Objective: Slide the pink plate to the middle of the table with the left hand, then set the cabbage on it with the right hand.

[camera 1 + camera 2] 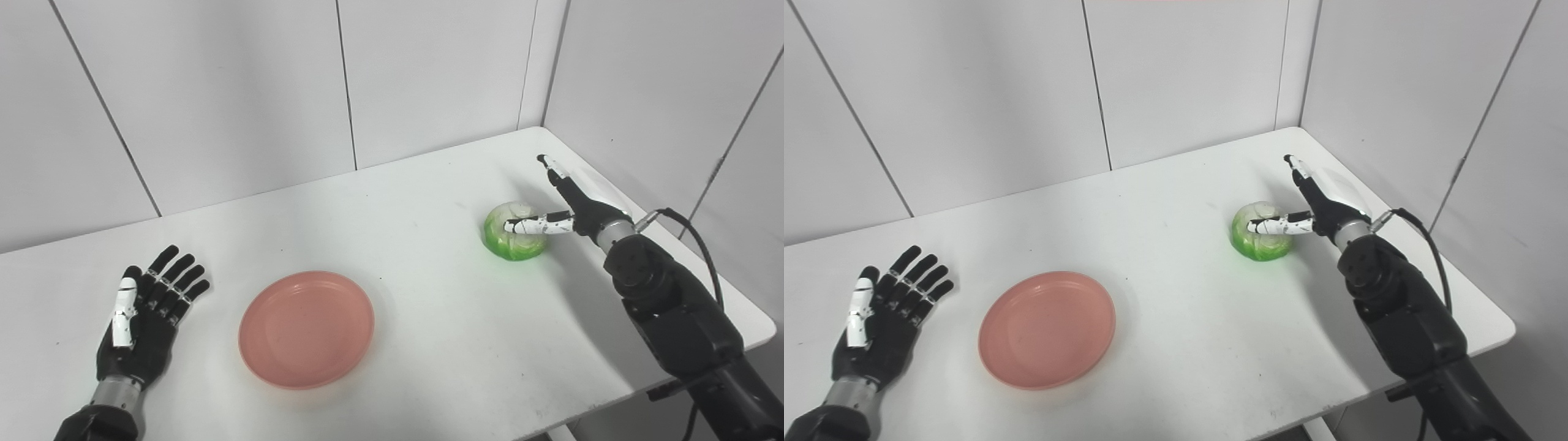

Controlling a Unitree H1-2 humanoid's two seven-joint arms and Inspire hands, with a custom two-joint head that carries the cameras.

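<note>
The left hand lay spread at lower left, clear of the pink plate; at right, the right hand splayed against the cabbage, likely readying a grasp.

Light is bright, even and diffuse, seemingly from overhead; the white table and walls read slightly overexposed. Shadows are soft: a faint one lies under the plate along its near rim, and a pale one runs beneath my right arm. The cabbage casts a green tint onto the table beside it. Focus is sharp throughout. Panel seams look straight; no glare noted.
</note>
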